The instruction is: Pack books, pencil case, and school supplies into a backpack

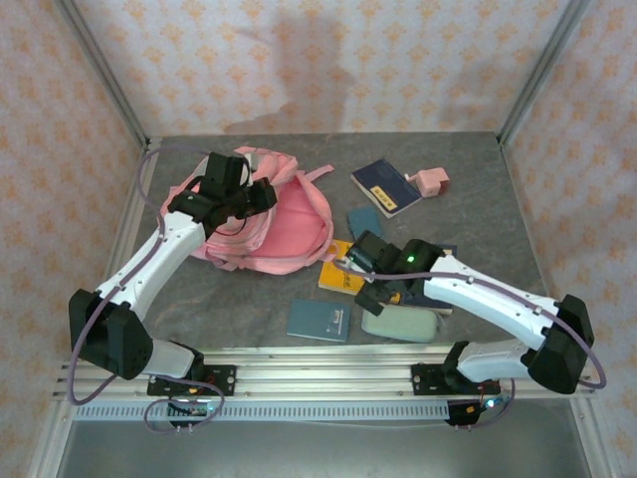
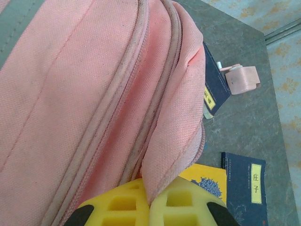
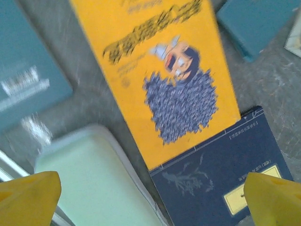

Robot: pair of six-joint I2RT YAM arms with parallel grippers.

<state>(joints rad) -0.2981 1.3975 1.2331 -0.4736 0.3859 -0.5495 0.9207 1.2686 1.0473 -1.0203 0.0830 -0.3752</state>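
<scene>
The pink backpack [image 1: 284, 227] lies at the back left, and my left gripper [image 1: 257, 195] is shut on a fold of its fabric [image 2: 162, 155] along the zip edge. Open, my right gripper [image 1: 370, 271] hovers over the yellow cartoon book [image 3: 160, 70], a navy book with a yellow label [image 3: 221, 183] and the mint-green pencil case [image 3: 94, 183]. Nothing is between its fingers [image 3: 28, 197]. A second navy book [image 1: 386, 186] and the pink sharpener [image 1: 433, 181] lie at the back right. A teal notebook [image 1: 318, 320] lies near the front.
Another teal notebook [image 1: 364, 221] lies between the backpack and the right arm. Metal frame posts and patterned walls close in the grey table [image 1: 478, 229] on three sides. The arms' mounting rail [image 1: 318, 373] runs along the near edge.
</scene>
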